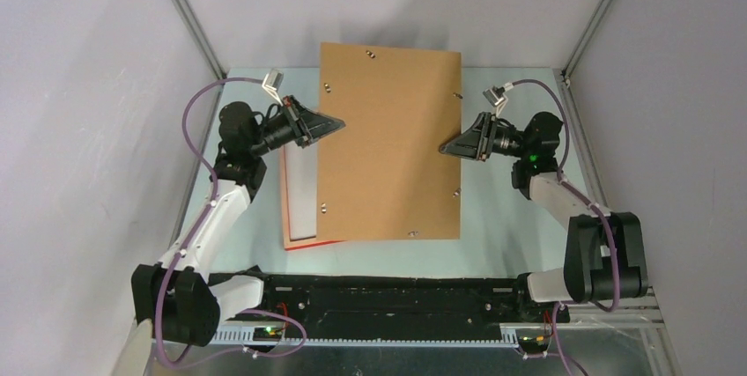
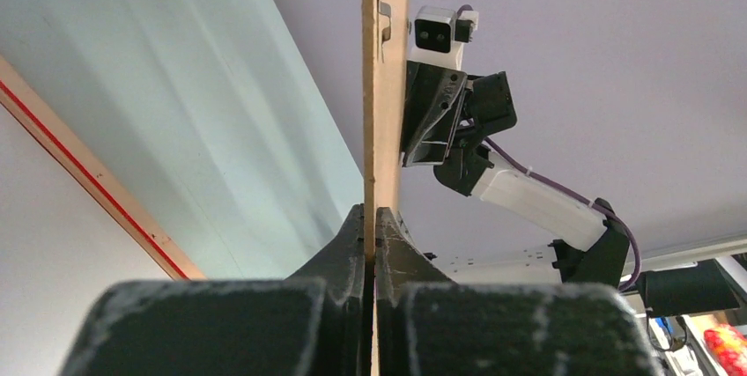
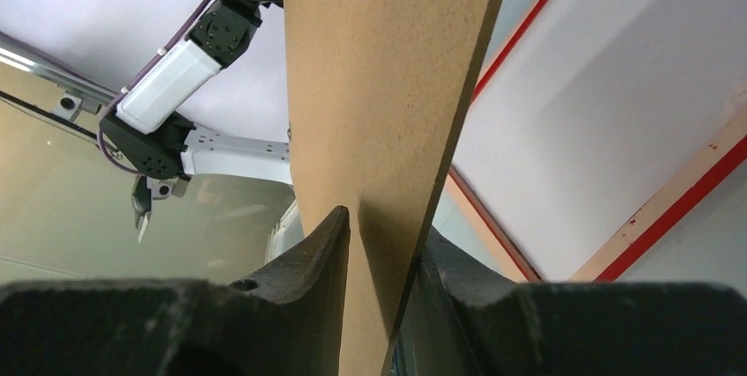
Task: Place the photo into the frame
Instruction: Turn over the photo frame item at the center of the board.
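A plain brown backing board (image 1: 388,147) hangs above the table between both grippers. My left gripper (image 1: 339,123) is shut on its left edge; in the left wrist view (image 2: 371,217) the jaws pinch the board (image 2: 385,85) tightly. My right gripper (image 1: 443,149) is at the right edge. In the right wrist view (image 3: 383,235) its jaws stand apart on either side of the board (image 3: 379,85), which leans on one finger. The red frame (image 1: 304,244) lies on the table, mostly under the board, with a white surface (image 1: 301,191) inside. The photo's picture side is not in view.
The frame's red and pale wood edge shows in the left wrist view (image 2: 88,182) and in the right wrist view (image 3: 669,209). Small metal tabs (image 1: 326,87) dot the board's rim. The pale table (image 1: 502,209) is walled in by grey panels with metal posts (image 1: 189,15).
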`<state>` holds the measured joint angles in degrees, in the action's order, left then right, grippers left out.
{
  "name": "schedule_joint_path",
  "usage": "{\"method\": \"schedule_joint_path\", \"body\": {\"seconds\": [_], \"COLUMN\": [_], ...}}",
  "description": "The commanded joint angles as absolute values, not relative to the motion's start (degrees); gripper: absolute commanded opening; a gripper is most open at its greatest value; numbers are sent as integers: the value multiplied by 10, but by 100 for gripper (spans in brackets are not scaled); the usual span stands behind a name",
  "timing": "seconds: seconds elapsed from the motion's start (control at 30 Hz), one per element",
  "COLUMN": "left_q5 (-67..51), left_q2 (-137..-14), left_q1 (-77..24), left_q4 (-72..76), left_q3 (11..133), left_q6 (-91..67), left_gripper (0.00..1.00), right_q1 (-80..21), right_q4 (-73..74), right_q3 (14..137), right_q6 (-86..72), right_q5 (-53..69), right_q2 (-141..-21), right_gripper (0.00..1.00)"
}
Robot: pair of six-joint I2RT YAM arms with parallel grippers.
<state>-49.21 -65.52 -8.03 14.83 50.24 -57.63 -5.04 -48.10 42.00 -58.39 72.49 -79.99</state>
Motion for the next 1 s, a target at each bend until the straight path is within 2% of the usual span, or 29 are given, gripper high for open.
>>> {"method": "schedule_joint_path", "body": {"seconds": [0.0,0.97], "left_q5": [-457,-383], "left_q2": [-647,-624], "left_q1": [-78,-93], "left_q4": [167,134], "left_q3": [496,450], "left_q6": [-546,-399], "left_gripper": [0,0], "right_q1": [-62,-78], "right_q4": [-469,-496], "right_q3": [426,416], "right_q6": [-550,-605], "right_q5": [750,748], "right_q2": [-745,-726], "right_gripper": [32,31]}}
